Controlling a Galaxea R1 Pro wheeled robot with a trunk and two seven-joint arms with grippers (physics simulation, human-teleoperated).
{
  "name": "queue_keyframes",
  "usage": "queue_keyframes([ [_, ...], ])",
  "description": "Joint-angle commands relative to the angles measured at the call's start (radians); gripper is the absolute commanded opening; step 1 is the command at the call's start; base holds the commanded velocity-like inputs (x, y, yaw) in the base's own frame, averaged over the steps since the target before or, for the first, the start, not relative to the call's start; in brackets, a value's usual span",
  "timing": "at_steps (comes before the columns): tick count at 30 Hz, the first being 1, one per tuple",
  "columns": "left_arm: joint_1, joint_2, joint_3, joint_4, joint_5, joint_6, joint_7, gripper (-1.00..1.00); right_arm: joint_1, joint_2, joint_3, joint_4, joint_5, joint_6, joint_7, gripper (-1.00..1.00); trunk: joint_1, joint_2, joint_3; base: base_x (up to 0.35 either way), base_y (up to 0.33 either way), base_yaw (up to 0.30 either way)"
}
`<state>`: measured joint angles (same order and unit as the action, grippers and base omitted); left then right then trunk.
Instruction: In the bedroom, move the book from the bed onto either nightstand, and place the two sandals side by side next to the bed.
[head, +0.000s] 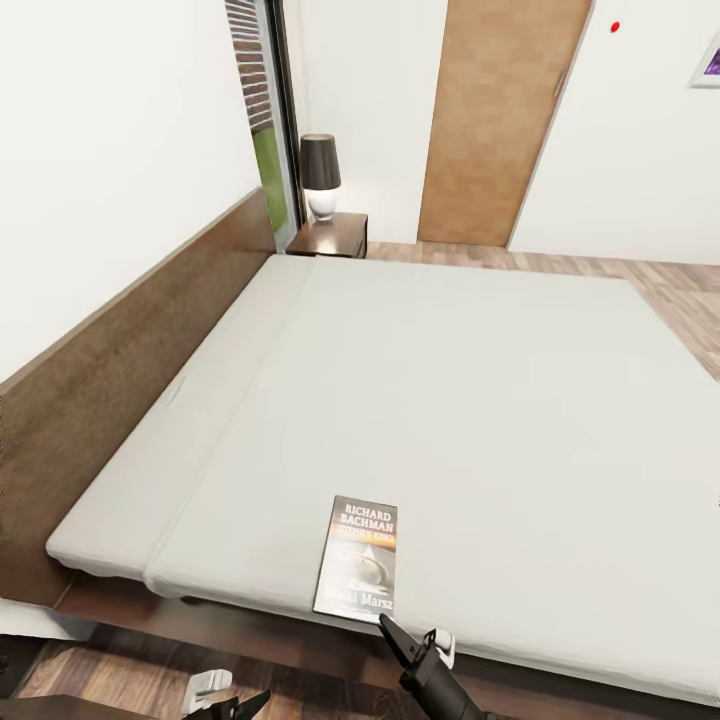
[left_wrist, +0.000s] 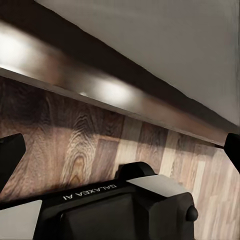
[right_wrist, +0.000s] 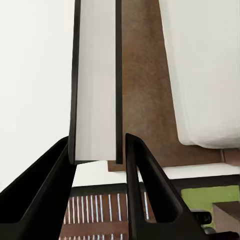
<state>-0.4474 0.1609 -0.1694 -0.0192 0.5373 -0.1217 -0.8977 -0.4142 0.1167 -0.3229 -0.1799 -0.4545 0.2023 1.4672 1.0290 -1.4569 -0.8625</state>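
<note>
The thin dark paperback book (head: 357, 558), lettered "RICHARD BACHMAN" in white, is at the near edge of the large pale grey-white mattress of the bed (head: 480, 400). The right gripper (head: 392, 633) is at the book's near edge; in the right wrist view its black fingers (right_wrist: 47, 192) flank the book's edge (right_wrist: 96, 80), contact unclear. The left gripper (head: 240, 705) hangs low over the brown wood-plank floor (left_wrist: 75, 145), fingers spread. A small dark reddish-brown nightstand (head: 330, 238) stands at the bed's far corner.
</note>
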Motion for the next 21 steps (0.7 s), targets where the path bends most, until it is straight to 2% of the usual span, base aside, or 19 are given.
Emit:
queue_keyframes([
  [1, -0.001, 0.0, -0.009, 0.001, 0.005, -0.009, -0.001, 1.0, 0.0, 0.0, 0.005, -0.001, -0.008, 0.011, 0.002, -1.0, -0.004, 0.007, 0.003, 0.0, 0.0, 0.0],
  [16, -0.001, 0.0, -0.009, 0.001, 0.005, -0.009, 0.002, 1.0, -0.001, -0.005, 0.01, -0.004, -0.002, 0.014, 0.008, -1.0, -0.061, 0.112, 0.05, 0.0, 0.0, 0.0],
  [19, -0.001, 0.0, -0.009, 0.001, 0.005, -0.009, 0.002, 1.0, 0.0, -0.039, 0.014, 0.003, -0.001, 0.014, 0.012, -1.0, -0.073, 0.133, 0.059, 0.0, 0.0, 0.0],
  [20, -0.001, 0.0, -0.009, 0.001, 0.005, -0.009, 0.002, 1.0, 0.0, -0.058, 0.017, 0.004, -0.001, 0.014, 0.014, -1.0, -0.077, 0.14, 0.062, 0.0, 0.0, 0.0],
  [21, -0.001, 0.0, -0.009, 0.001, 0.005, -0.009, 0.002, 1.0, 0.0, -0.095, 0.02, 0.006, -0.001, 0.014, 0.015, -1.0, -0.081, 0.147, 0.065, 0.0, 0.0, 0.0],
])
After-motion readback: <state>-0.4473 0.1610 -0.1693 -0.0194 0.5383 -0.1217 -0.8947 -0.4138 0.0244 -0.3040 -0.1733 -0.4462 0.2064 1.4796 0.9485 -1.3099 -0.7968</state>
